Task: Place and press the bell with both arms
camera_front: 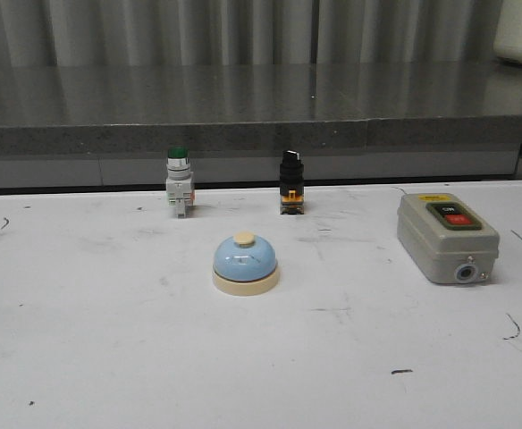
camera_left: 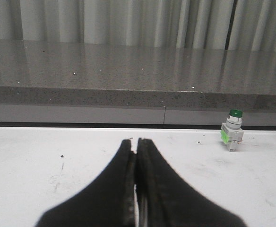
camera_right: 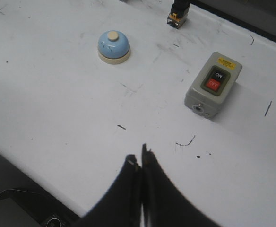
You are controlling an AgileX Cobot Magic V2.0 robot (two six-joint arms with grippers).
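Observation:
The bell [camera_front: 245,264] has a pale blue dome, a cream base and a cream knob. It stands upright on the white table near the middle. It also shows in the right wrist view [camera_right: 113,46], far ahead of my right gripper [camera_right: 139,158]. That gripper is shut and empty, high over the table's near edge. My left gripper [camera_left: 134,142] is shut and empty, well above the table's left part. The bell is out of the left wrist view. Neither gripper shows in the front view.
A grey box switch [camera_front: 446,236] with red and black buttons lies at the right, also in the right wrist view [camera_right: 213,84]. A green-capped pushbutton [camera_front: 179,182] and a black selector switch [camera_front: 291,181] stand behind the bell. A dark stone ledge [camera_front: 243,107] runs along the back.

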